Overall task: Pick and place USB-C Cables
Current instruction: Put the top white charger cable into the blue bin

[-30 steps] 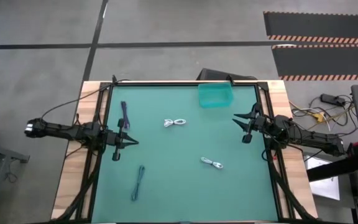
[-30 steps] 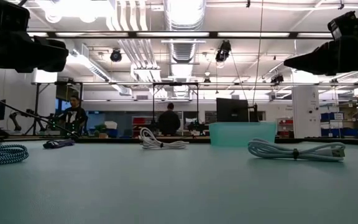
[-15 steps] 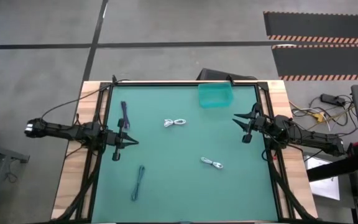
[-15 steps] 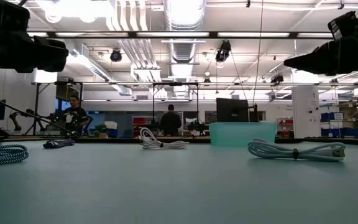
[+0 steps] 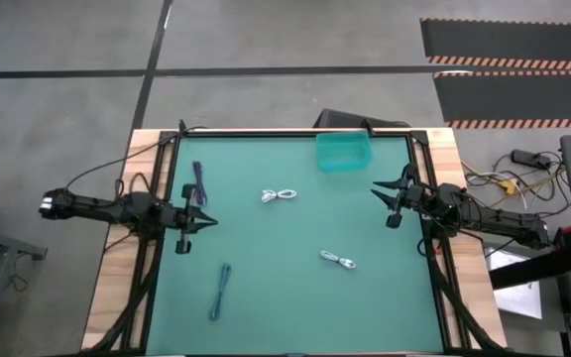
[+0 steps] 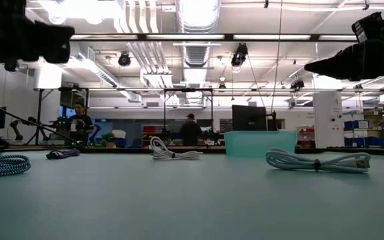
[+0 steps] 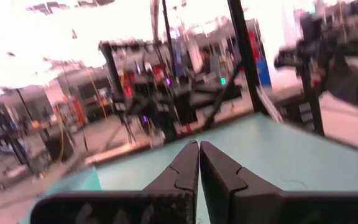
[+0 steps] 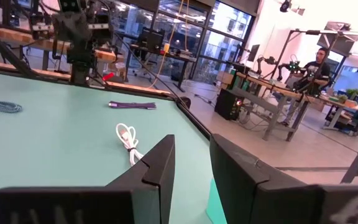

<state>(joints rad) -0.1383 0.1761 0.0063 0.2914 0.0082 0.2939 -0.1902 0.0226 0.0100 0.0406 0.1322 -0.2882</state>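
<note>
Four cable bundles lie flat on the green mat, and no gripper touches any of them. In the high view these are the purplish-black cable, a white coil, a second white coil and the blue-grey cable. My left gripper hovers shut just nearside of the purplish-black cable; its fingers meet in the left wrist view. My right gripper hovers open by the right edge, its own view looking over a white coil and the purplish-black cable.
A translucent teal bin stands at the mat's far edge, right of centre, also seen in the low view. Black frame rails run along the mat's left and right sides. The mat's middle between the cables is bare. People stand in the room beyond.
My left gripper has risen a little, staying shut. The cables and my right arm have kept still.
</note>
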